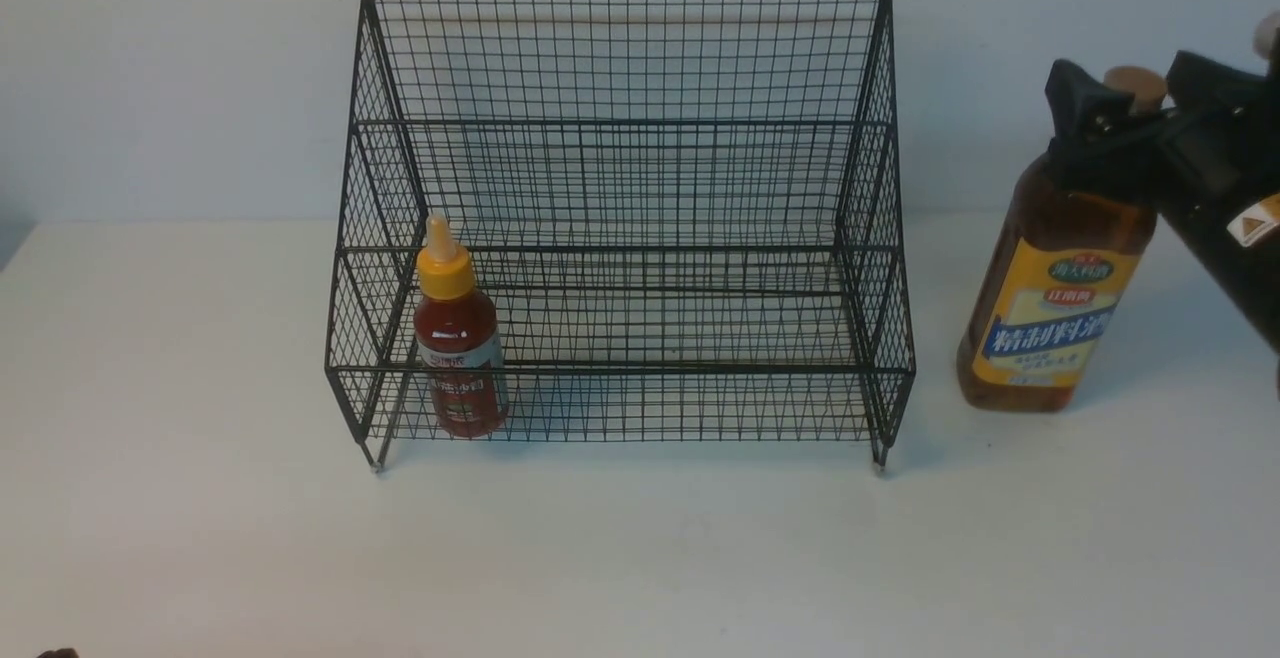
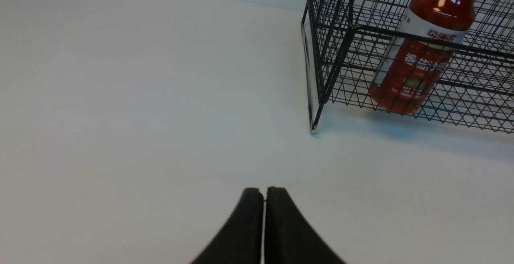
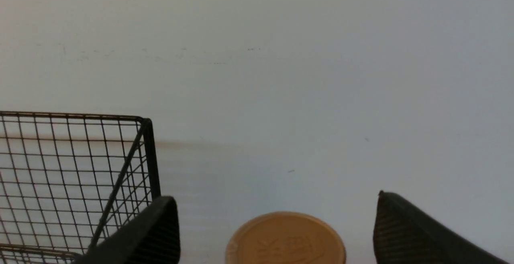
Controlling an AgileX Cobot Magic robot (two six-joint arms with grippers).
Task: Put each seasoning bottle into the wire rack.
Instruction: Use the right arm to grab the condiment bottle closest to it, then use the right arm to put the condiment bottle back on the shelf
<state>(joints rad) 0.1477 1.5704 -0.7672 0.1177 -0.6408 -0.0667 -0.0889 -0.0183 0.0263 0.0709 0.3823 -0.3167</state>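
Observation:
The black wire rack (image 1: pixel 620 123) stands mid-table against the wall. A small red-sauce bottle (image 1: pixel 458 338) with a yellow nozzle cap stands upright at the left end of its lower tier, and the left wrist view shows this red bottle (image 2: pixel 417 67) behind the rack's front wires (image 2: pixel 349 31). To the right of the rack, the tall amber bottle (image 1: pixel 1050 308) stands on the table. My right gripper (image 1: pixel 1128 73) is open, its fingers on either side of the bottle's neck. In the right wrist view the tan cap (image 3: pixel 285 240) shows a gap on each side between the right gripper's (image 3: pixel 275 198) fingers. My left gripper (image 2: pixel 264 191) is shut and empty, over bare table in front of the rack's left corner.
The white table (image 1: pixel 640 558) runs back to a pale wall. The rack's top right corner (image 3: pixel 146 135) lies just left of my right gripper's left finger. The rack's upper tier and most of the lower tier hold nothing.

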